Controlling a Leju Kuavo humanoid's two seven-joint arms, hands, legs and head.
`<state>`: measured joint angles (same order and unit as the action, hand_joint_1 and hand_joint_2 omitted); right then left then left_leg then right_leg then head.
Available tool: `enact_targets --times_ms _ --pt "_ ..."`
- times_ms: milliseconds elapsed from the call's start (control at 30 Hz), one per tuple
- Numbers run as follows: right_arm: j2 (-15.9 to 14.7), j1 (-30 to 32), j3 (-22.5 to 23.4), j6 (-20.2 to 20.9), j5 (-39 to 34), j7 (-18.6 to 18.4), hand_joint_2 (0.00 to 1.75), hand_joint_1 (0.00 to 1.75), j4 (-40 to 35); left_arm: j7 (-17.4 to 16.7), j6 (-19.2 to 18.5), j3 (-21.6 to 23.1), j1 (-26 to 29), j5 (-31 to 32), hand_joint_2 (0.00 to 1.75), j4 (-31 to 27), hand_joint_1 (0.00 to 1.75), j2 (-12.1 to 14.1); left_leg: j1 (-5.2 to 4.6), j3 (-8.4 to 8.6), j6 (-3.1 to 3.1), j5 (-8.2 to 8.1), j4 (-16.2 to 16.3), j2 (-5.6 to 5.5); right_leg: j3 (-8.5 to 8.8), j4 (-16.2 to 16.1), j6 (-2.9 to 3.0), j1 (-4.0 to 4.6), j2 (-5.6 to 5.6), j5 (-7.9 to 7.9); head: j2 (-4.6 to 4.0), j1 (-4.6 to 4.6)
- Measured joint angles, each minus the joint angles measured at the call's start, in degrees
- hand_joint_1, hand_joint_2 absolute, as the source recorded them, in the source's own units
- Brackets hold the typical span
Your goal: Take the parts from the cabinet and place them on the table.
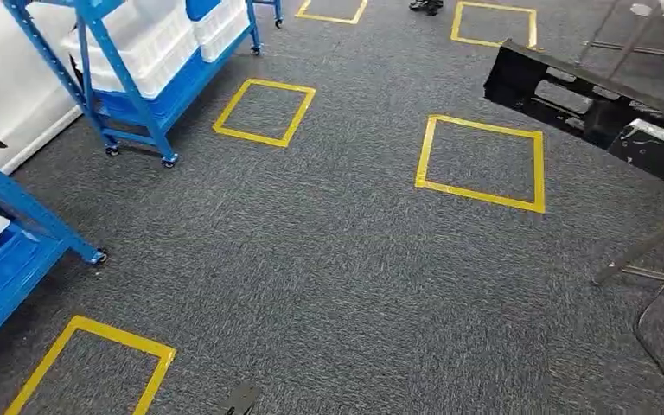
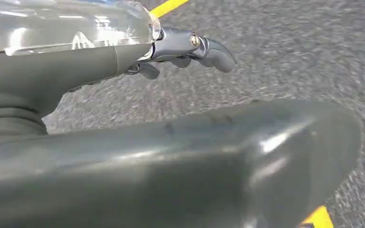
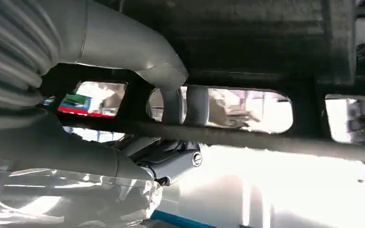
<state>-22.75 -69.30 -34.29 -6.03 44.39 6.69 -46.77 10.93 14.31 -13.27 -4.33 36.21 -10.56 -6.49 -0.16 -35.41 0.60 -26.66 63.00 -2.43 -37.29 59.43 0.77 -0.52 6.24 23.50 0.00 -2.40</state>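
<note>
grey carpet (image 1: 328, 259) with yellow tape squares (image 1: 482, 162) covers the floor, and blue racks (image 1: 130, 95) hold white bins (image 1: 151, 43). no writing can be read. right hand (image 3: 171, 123) grips a long black part (image 3: 247, 61), fingers (image 3: 197, 105) poking through its slot; in the head view the black part (image 1: 571, 95) juts out, cut off at the edge. left hand (image 2: 185, 47) holds nothing, fingers curled loosely above carpet, picture blurry.
</note>
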Motion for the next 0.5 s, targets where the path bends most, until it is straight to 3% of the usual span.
enact_targets --times_ms 33,167,200,233,267,300,367,400,433,467,500 --pt "0.22 0.19 -0.05 -0.31 0.02 0.02 1.75 1.75 0.11 -0.13 0.18 0.00 0.15 0.24 0.00 0.00 0.00 0.20 0.19 1.18 0.62 0.15 -2.64 -3.38 -0.07 -0.05 -0.21 -0.10 0.60 -0.12 0.00 0.00" --pt "0.09 1.20 -0.35 -0.68 0.33 0.04 1.75 1.75 0.61 -0.20 0.53 0.02 0.35 0.79 0.00 0.00 0.00 0.22 -0.27 2.49 1.09 0.23 -4.82 -0.91 -0.64 -0.89 -1.97 -0.99 3.97 -1.07 0.00 0.00" --pt "-0.09 1.35 -0.35 -0.70 0.31 0.11 1.75 1.75 0.61 -0.11 0.59 0.04 0.31 0.79 0.00 0.00 0.00 0.16 0.65 3.30 1.30 1.28 -6.84 0.43 -0.68 -0.85 -2.14 -0.86 3.75 -1.05 0.00 0.00" --pt "-0.50 1.21 -0.35 -0.87 0.09 0.26 1.75 1.75 0.55 -0.02 0.68 0.02 0.34 0.81 0.00 0.00 0.00 0.20 0.24 3.85 1.62 1.72 -7.95 1.12 -1.27 0.28 -2.19 -0.16 -0.60 0.11 0.00 0.00" --pt "-0.79 1.26 -0.44 -0.85 -0.31 0.26 1.75 1.75 0.35 0.09 0.70 0.02 0.37 0.81 0.00 0.00 0.00 0.20 0.08 4.05 1.63 2.06 -8.36 1.70 -2.70 3.29 -2.34 -0.07 -3.37 2.14 0.00 -0.04" --pt "-1.33 1.37 -0.46 -0.79 -0.72 0.26 1.75 1.75 -0.07 0.15 0.68 0.02 0.62 0.83 0.00 0.00 0.00 0.18 -0.06 4.01 1.64 2.04 -8.44 2.23 -4.58 7.29 -2.56 -0.24 -4.80 4.10 0.00 0.00" --pt "-2.30 2.03 -0.46 -0.61 -1.09 0.50 1.75 1.75 -0.48 0.22 0.68 0.02 1.19 0.83 0.00 0.00 0.00 0.20 -0.05 3.97 1.55 1.78 -8.21 3.98 -7.98 14.28 -3.07 -0.69 -5.61 6.53 0.00 -0.02" --pt "-2.67 2.39 -0.48 -0.55 -1.20 0.52 1.75 1.75 -0.61 0.22 0.68 0.00 1.38 0.83 0.00 0.00 0.00 0.20 0.00 3.92 1.43 1.59 -8.00 4.86 -8.02 14.40 -3.43 -1.03 -5.81 5.84 0.00 0.00" --pt "-3.10 2.58 -0.48 -0.52 -1.29 0.52 1.75 1.75 -0.74 0.22 0.68 0.00 1.44 0.83 0.00 0.00 0.00 0.18 0.13 3.87 1.23 1.29 -7.71 5.65 -6.69 11.90 -3.77 -1.36 -6.13 4.13 0.00 0.00" --pt "-3.45 2.60 -0.48 -0.46 -1.40 0.52 1.75 1.75 -1.03 0.35 0.68 0.00 1.45 0.86 0.00 0.00 0.00 0.15 0.23 3.87 1.00 0.94 -7.30 6.55 -4.03 7.25 -4.09 -1.58 -6.74 1.75 0.00 -0.02" --pt "-3.58 2.59 -0.48 -0.42 -1.49 0.52 1.75 1.75 -1.47 0.44 0.68 0.00 1.42 0.88 0.00 0.00 0.00 0.15 0.31 3.81 0.67 0.46 -6.70 7.23 -1.05 2.04 -4.46 -1.75 -8.17 -0.37 0.00 0.00"
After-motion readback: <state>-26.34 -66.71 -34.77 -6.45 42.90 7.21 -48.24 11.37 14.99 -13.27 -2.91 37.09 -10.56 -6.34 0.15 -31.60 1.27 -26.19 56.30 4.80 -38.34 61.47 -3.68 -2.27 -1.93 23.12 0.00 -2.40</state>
